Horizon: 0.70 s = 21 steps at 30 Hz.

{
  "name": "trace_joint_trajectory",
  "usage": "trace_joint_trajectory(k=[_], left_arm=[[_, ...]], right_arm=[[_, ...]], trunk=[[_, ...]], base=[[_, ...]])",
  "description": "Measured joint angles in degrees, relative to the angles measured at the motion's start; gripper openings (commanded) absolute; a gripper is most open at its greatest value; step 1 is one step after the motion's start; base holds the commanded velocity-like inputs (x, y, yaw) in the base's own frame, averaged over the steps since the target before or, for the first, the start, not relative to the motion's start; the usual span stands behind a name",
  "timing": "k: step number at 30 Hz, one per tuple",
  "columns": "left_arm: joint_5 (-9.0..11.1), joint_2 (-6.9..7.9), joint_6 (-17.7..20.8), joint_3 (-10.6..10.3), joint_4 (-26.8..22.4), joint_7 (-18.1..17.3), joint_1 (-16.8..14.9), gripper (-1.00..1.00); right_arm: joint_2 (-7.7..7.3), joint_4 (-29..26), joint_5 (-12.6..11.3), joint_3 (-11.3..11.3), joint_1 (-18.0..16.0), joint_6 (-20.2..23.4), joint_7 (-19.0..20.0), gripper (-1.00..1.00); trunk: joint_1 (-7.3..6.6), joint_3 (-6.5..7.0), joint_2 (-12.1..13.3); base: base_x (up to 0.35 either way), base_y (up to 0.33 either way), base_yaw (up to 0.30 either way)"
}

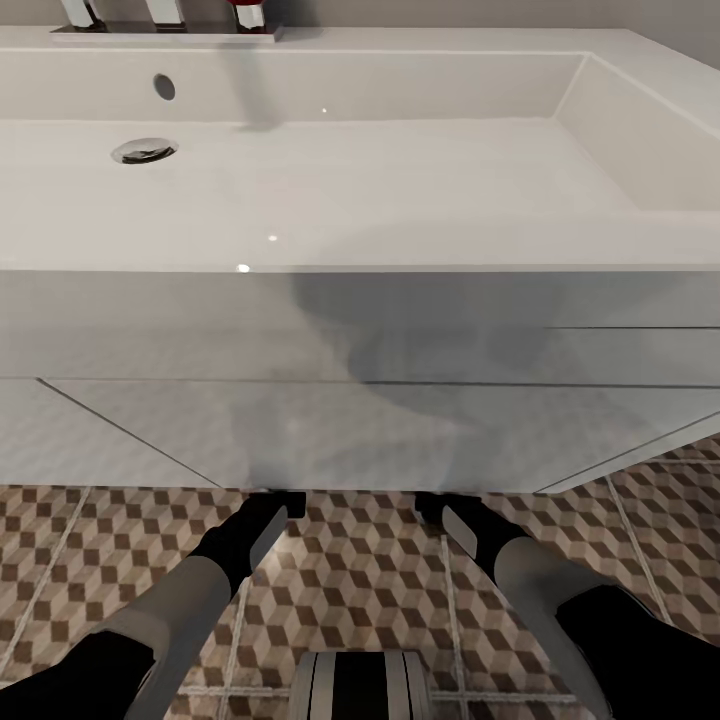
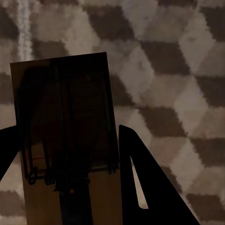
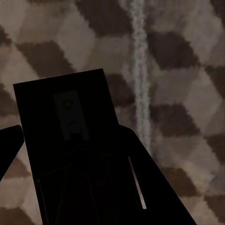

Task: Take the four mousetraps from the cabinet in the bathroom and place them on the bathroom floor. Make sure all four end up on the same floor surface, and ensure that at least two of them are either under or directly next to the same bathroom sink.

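Note:
I am looking down on the white sink (image 1: 420, 250) and its vanity front (image 1: 200, 430). Both arms reach low under the vanity's edge, over the cube-patterned bathroom floor (image 1: 370, 580). The left gripper (image 1: 278, 500) (image 2: 68, 129) is shut on a tan mousetrap (image 2: 65, 89) with dark wire, held just above the tiles. In shadow, the right gripper (image 1: 432, 505) (image 3: 70, 129) is shut on a second mousetrap (image 3: 65, 108), which looks almost black. The cabinet is in view.
The chrome tap bases (image 1: 160, 14) stand at the sink's back edge, with a drain (image 1: 144, 151) in the basin. The vanity overhangs both grippers closely. My own base (image 1: 360, 685) shows at the bottom. Pale grout lines (image 3: 139, 79) cross the floor beneath the right gripper.

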Motion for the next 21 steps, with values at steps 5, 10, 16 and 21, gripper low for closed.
trace_joint_trajectory(k=[5,10,16,21], left_arm=[[-0.1,0.04,0.0,-0.1,0.0,0.0,0.0,-1.0],[-0.1,0.06,0.0,-0.1,0.0,0.0,0.0,-1.0],[0.0,0.07,0.0,0.0,0.0,0.0,0.0,-1.0],[0.0,0.08,0.0,0.0,0.0,0.0,-0.1,-1.0]], right_arm=[[-0.01,0.0,0.0,0.0,0.0,0.0,0.0,-1.0],[-0.12,-0.3,0.1,0.1,0.1,0.1,0.0,-1.0],[-0.26,-1.5,-0.2,-0.3,0.6,-0.1,0.1,-1.0],[-0.29,-2.8,-0.4,-0.6,1.0,-0.3,0.2,-1.0]], trunk=[[0.0,0.0,0.0],[0.0,0.0,0.0],[-0.01,0.0,0.0],[-0.01,-0.25,0.0]], base=[[0.0,0.0,0.0],[0.0,0.0,0.0],[0.0,0.0,0.0],[0.0,0.0,0.0]])
